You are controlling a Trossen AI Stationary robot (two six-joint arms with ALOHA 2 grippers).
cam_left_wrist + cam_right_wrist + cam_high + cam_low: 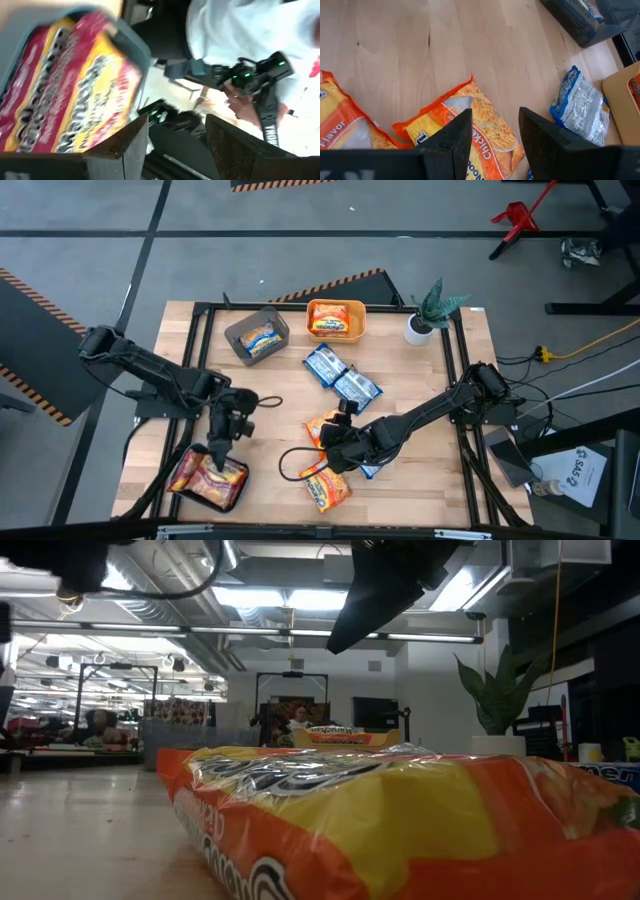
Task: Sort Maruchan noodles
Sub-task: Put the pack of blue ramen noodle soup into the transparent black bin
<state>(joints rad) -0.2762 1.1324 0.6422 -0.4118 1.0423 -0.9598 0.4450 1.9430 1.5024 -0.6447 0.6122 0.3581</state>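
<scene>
An orange noodle packet (400, 830) lies flat against the low camera and fills most of that view, its crinkled yellow-and-orange wrapper printed with white lettering too cut off to read. From above, this packet (325, 488) sits close to the near edge of the wooden tabletop (290, 380), with one more orange packet (325, 428) just beyond it. The right wrist view shows one of them (470, 130) printed with "Chicke" and another (340, 125) with "Flavor". The right gripper (335, 452) hangs low over these orange packets; its jaws stand apart and hold nothing, the two dark fingers (452, 142) framing the "Chicke" packet below. Two blue packets (340, 375) lie at mid-table, just short of the bins, and a sliver of another blue one shows under the right arm. At the far edge, a grey bin (257, 333) holds a blue-and-orange packet and an orange bin (335, 319) holds an orange one; a potted plant (428, 315) stands at the far right corner. The left gripper (217, 455) is over a teal bin (210, 480) at the near left corner, where red-pink packets (65, 95) with yellow labels reading "Maruchan" are stacked; its jaws are apart and empty, one tip close to the bin's rim. Bare wood lies open between the two arms and along the tabletop's left side.
</scene>
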